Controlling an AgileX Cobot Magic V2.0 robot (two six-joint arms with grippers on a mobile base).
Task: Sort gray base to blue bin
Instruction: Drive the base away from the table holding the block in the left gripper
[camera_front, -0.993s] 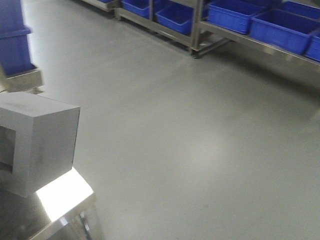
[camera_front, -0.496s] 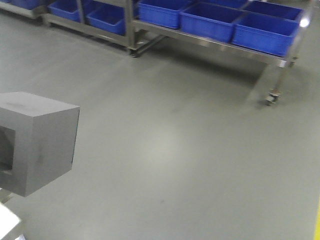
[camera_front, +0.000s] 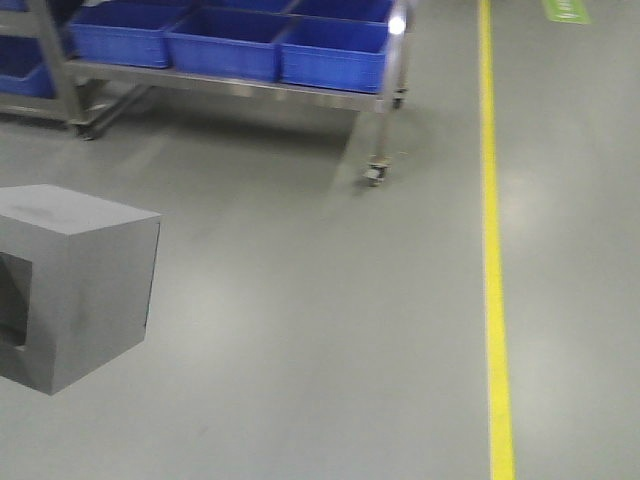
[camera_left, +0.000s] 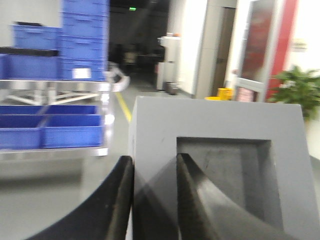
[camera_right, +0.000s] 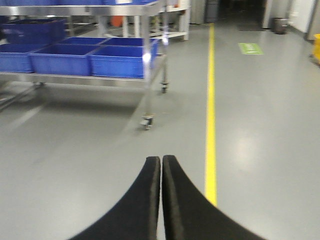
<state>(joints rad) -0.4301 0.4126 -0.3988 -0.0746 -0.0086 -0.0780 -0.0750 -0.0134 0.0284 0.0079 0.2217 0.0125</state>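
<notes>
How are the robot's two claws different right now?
The left gripper clamps a wall of the gray base between its fingers; the right gripper holds nothing. The left gripper's fingers sit apart, while the right gripper's fingers are pressed together. Both have black, curved fingers.

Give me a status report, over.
Left gripper shut on gray base, wall pinched. Right gripper shut, empty. Blue crates on wheeled rack ahead; floor between bare.
</notes>
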